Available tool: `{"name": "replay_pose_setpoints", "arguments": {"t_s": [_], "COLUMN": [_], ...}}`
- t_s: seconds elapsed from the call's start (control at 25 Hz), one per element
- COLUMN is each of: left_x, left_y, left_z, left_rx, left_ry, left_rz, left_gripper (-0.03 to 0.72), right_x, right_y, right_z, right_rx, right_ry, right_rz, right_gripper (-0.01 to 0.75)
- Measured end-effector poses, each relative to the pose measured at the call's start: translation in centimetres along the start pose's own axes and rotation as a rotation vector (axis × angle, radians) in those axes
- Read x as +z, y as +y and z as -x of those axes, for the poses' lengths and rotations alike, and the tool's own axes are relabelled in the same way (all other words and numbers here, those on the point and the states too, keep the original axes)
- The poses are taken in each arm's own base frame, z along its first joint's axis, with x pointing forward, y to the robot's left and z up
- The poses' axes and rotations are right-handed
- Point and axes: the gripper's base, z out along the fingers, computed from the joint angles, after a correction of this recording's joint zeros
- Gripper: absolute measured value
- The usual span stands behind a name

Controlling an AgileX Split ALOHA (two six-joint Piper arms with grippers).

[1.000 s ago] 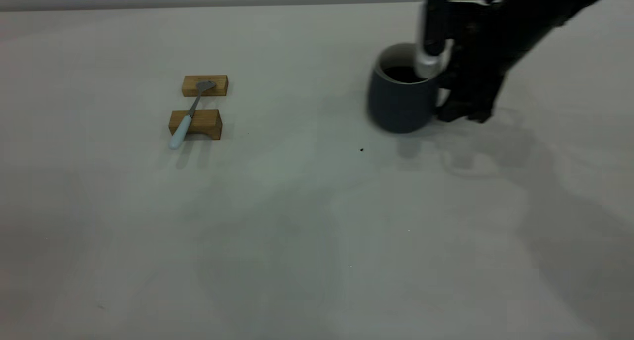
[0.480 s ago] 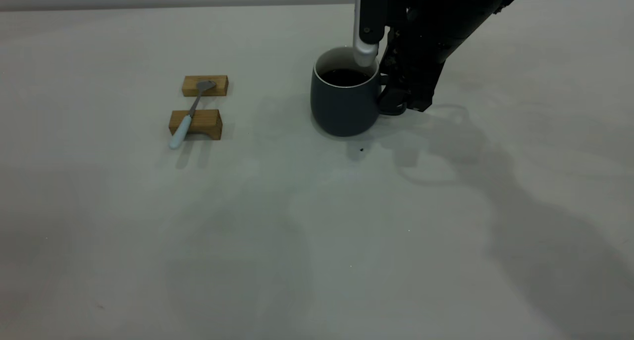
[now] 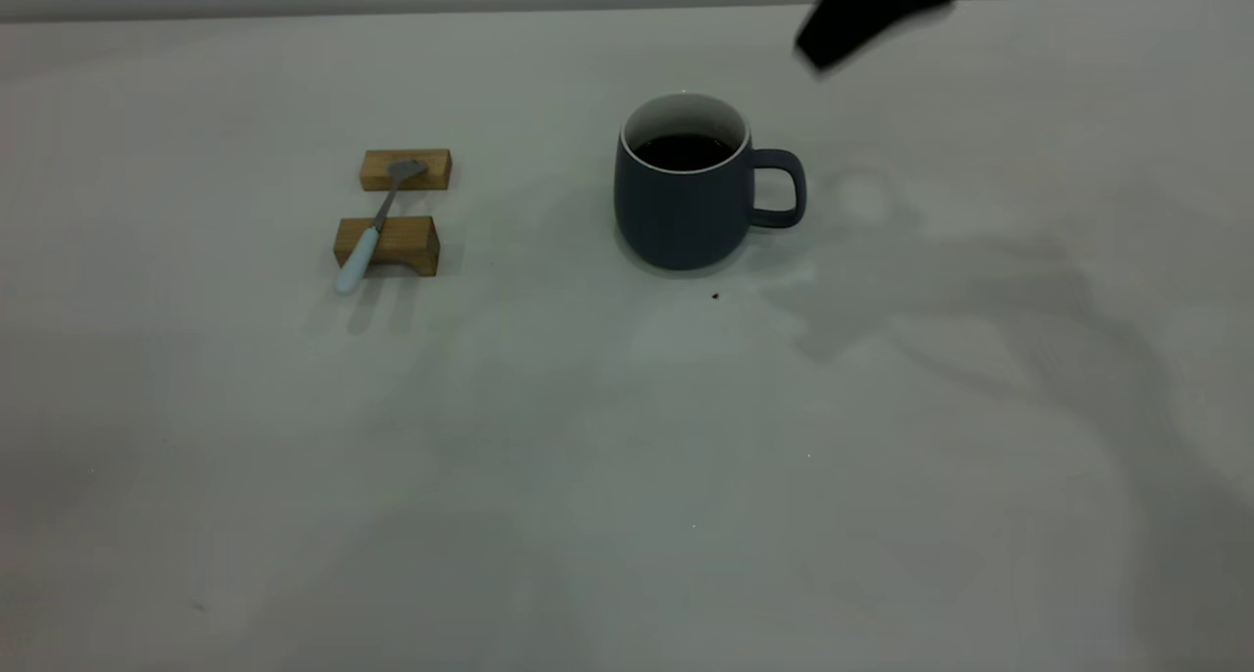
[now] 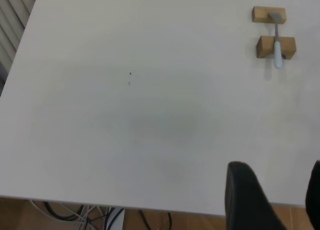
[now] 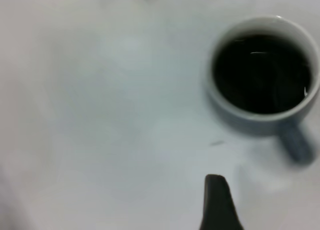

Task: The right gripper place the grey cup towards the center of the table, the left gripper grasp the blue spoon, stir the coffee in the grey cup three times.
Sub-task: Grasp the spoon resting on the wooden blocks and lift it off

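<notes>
The counter (image 3: 627, 476) is a plain pale surface. Near the middle, toward its far edge, stands the cup (image 3: 686, 197), handle toward the right edge, with coffee (image 3: 684, 151) inside. A dark speck (image 3: 714, 296) lies just in front of it. Toward the left edge sit two wooden blocks (image 3: 386, 245), one behind the other; the spoon (image 3: 370, 231) rests across both.

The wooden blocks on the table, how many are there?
2. Both wooden blocks lie left of the grey cup: the far block under the blue spoon's bowl, the near block under its handle.
</notes>
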Motion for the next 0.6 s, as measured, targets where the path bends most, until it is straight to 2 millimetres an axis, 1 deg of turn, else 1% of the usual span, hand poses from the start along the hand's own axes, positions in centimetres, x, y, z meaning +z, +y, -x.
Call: {"name": "replay_pose_setpoints", "arguments": {"t_s": [0.08, 0.12, 0.16, 0.2, 0.28, 0.4, 0.48, 0.6], "left_x": [0.0, 0.0, 0.0, 0.0, 0.0, 0.0, 0.0, 0.0], "left_y": [0.0, 0.0, 0.0, 0.0, 0.0, 0.0, 0.0, 0.0], "left_z": [0.0, 0.0, 0.0, 0.0, 0.0, 0.0, 0.0, 0.0], "left_rx": [0.0, 0.0, 0.0, 0.0, 0.0, 0.0, 0.0, 0.0], "left_ry": [0.0, 0.0, 0.0, 0.0, 0.0, 0.0, 0.0, 0.0], "left_rz": [0.0, 0.0, 0.0, 0.0, 0.0, 0.0, 0.0, 0.0], "left_gripper": [0.369, 0.369, 0.369, 0.369, 0.369, 0.369, 0.369, 0.369], "right_x": [-3.4, -4.9, -6.1, -7.7, -9.7, -12.1, -13.8, -15.1], "right_y": [1.9, 2.8, 3.5, 4.5, 6.0, 8.2, 9.6, 11.6], "right_z": [-0.4, -0.9, -1.7, -2.7, -5.2, -9.5, -12.0, -15.4], "right_rx": [0.217, 0.287, 0.36, 0.409, 0.471, 0.534, 0.565, 0.616], "right_ry": [0.019, 0.037, 0.071, 0.102, 0.189, 0.313, 0.35, 0.389], "right_rz": [-0.041, -0.07, -0.109, -0.155, -0.234, -0.362, -0.448, -0.511], "right_gripper": [0.537, 0.537, 0.537, 0.537, 0.537, 0.537, 0.537, 0.537]}}
